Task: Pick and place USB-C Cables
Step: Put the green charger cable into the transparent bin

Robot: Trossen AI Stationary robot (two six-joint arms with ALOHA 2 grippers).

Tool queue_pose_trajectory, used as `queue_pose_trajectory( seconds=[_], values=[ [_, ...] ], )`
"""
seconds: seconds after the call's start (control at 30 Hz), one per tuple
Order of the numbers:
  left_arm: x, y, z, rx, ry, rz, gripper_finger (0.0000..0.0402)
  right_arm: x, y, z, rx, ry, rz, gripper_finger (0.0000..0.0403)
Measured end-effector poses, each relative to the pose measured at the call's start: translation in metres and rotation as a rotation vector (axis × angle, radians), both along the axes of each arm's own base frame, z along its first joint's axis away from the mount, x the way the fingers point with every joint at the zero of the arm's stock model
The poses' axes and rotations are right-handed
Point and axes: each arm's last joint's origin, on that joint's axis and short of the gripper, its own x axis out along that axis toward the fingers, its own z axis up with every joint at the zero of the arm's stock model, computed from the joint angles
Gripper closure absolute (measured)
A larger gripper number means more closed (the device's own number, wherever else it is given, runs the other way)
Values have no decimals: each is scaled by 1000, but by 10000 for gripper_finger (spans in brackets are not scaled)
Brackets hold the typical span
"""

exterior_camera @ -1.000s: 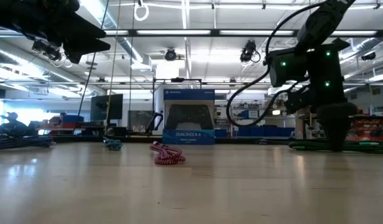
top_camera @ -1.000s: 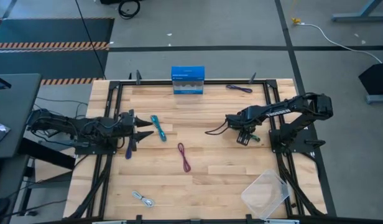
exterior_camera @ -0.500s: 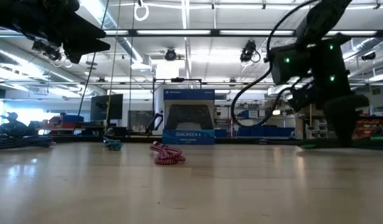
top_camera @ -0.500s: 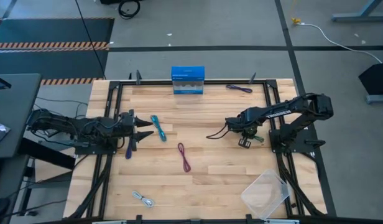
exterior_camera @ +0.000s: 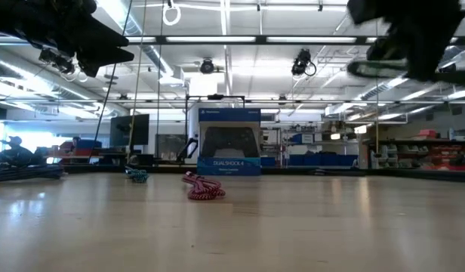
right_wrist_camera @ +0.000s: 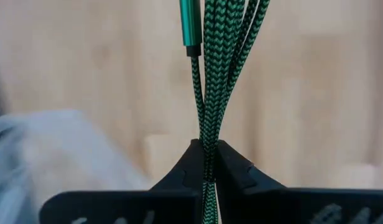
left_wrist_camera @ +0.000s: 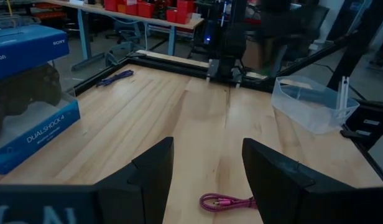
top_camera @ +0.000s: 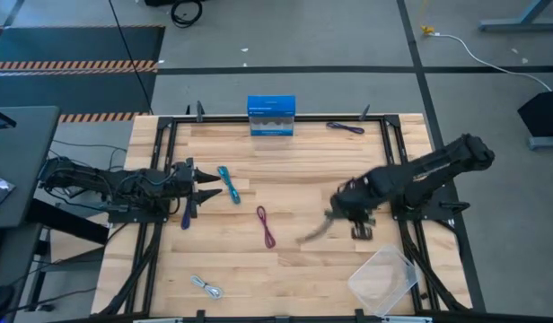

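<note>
My right gripper (right_wrist_camera: 207, 163) is shut on the green USB-C cable (right_wrist_camera: 207, 87), above the table's right half (top_camera: 360, 229) and near the clear tray (top_camera: 382, 278). In the low view this arm (exterior_camera: 414, 34) shows only at the top, blurred. My left gripper (top_camera: 205, 187) waits open at the left, beside the teal cable (top_camera: 228, 184). The maroon cable (top_camera: 266, 226) lies mid-table. The white-grey cable (top_camera: 206, 287) lies near the front edge. The dark purple cable (top_camera: 346, 127) lies at the far right. My right gripper pinches several bundled strands of the green cable (right_wrist_camera: 206, 140) between its two fingers. The fingers point down toward the table and the strands run on past their tips. A green metal plug (right_wrist_camera: 190, 28) shows at the cable's far end. The cable hangs clear of the wood.
A blue controller box (top_camera: 271, 116) stands at the far edge in the middle. Black frame rails (top_camera: 398, 152) run along both sides of the wooden table. The left wrist view shows the maroon cable (left_wrist_camera: 227, 202) just ahead of its open fingers.
My right gripper has shut on the green cable, risen so that only a blur of the arm stays at the top of the low view, and swung toward the table's near edge and the clear tray. The green cable has come up off the table with it.
</note>
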Motion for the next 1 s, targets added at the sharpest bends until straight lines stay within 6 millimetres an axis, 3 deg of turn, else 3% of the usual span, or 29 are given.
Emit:
queue_pose_trajectory(
  seconds=[0.23, 0.47, 0.77, 1.0],
  values=[
    [0, 0, 0, -22, -4, 3, 203, -10, 71, 14, 62, 12, 198, 384],
    [0, 0, 0, -62, -12, 10, 203, -25, 126, -11, 38, 136, 311, 384],
    [0, 0, 0, -91, -18, 14, 203, -44, 164, -41, -27, 234, 357, 384],
    [0, 0, 1, -111, -27, 17, 203, -57, 181, -55, -61, 275, 423, 384]
  ],
)
